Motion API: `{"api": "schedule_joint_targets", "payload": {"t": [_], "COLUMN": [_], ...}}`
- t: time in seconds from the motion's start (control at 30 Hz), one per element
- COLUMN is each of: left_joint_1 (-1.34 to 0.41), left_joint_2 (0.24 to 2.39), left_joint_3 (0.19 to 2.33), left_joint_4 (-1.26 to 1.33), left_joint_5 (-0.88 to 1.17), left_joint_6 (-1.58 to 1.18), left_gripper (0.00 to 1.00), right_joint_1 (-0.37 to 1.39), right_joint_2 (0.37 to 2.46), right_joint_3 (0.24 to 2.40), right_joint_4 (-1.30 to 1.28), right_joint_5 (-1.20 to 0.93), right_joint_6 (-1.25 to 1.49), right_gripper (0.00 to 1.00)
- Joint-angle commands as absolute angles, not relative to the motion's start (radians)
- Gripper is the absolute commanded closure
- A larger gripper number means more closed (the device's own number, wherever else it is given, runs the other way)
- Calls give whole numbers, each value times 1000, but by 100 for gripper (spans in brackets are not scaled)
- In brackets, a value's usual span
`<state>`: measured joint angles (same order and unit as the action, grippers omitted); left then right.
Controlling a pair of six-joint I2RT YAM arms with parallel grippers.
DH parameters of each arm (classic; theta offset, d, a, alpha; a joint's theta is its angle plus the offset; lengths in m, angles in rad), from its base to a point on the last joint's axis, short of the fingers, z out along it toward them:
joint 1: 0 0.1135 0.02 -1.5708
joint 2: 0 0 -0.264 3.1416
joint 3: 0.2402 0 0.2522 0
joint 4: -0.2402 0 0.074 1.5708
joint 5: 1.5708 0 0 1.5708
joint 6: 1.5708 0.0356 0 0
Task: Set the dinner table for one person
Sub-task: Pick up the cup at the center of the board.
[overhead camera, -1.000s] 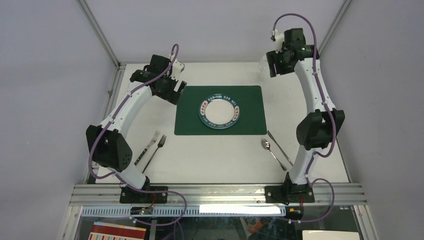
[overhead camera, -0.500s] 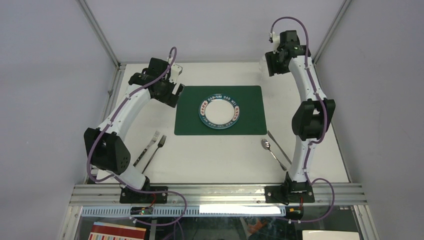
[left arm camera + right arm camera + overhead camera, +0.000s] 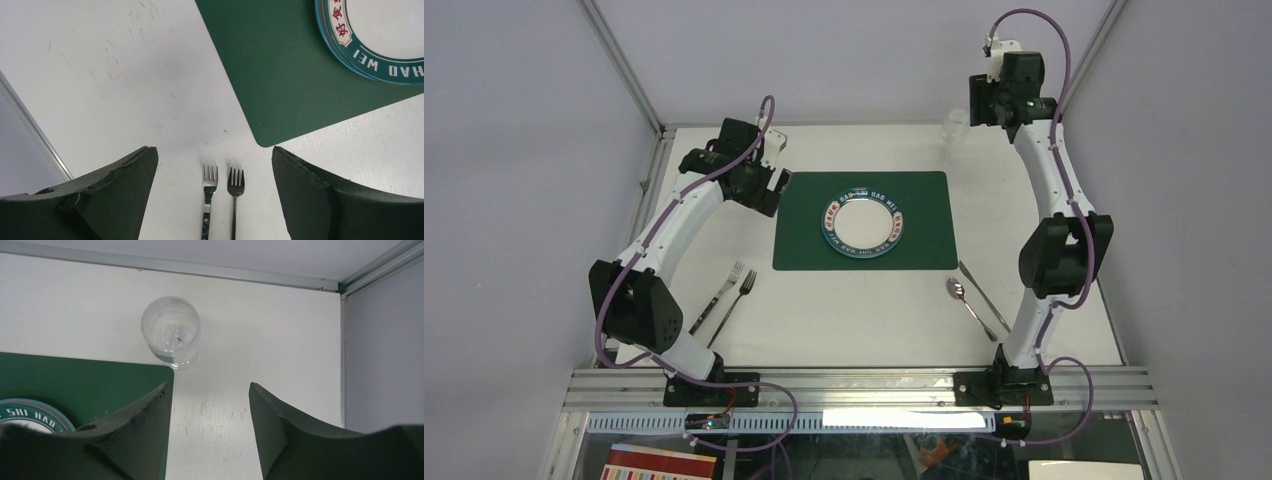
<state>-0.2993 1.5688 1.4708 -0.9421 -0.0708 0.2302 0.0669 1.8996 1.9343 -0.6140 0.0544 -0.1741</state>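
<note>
Hovering with jaws spread wide and nothing between them, the left gripper (image 3: 212, 150) frames two forks (image 3: 210, 181) at the bottom centre of its wrist view, tines pointing up the frame toward the green placemat (image 3: 280, 75), handles running off the lower edge. The right gripper (image 3: 209, 385), jaws partly apart and likewise empty, hangs at the upper right of the overhead view, a clear glass (image 3: 171, 332) standing just beyond its fingertips, above and right of centre. The white dinner table (image 3: 854, 310) fills the middle of that view beneath both arms, bearing plate (image 3: 831, 225), spoon (image 3: 957, 290) and knife (image 3: 979, 287). The left arm is nearer the forks, whose lengthwise lie likely governs any pickup.
</note>
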Motion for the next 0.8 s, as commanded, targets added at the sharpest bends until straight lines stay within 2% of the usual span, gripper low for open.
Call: {"api": "schedule_joint_targets", "payload": {"t": [0.0, 0.3, 0.77], "left_joint_1": [-294, -293, -293], "left_joint_2": [1530, 1541, 1546], "left_joint_3": [1474, 1470, 1463], "left_joint_4": [-908, -908, -900], "left_joint_5": [-57, -78, -78], "left_joint_6": [211, 206, 202], "left_gripper": [12, 12, 13], "right_joint_1": [56, 52, 52], "right_joint_2": [1919, 1969, 2052], "right_joint_3": [2029, 2048, 2109], "right_joint_4": [-540, -439, -451], "right_joint_5": [77, 66, 36], "right_joint_6": [-152, -144, -132], "right_gripper": [39, 40, 42]}}
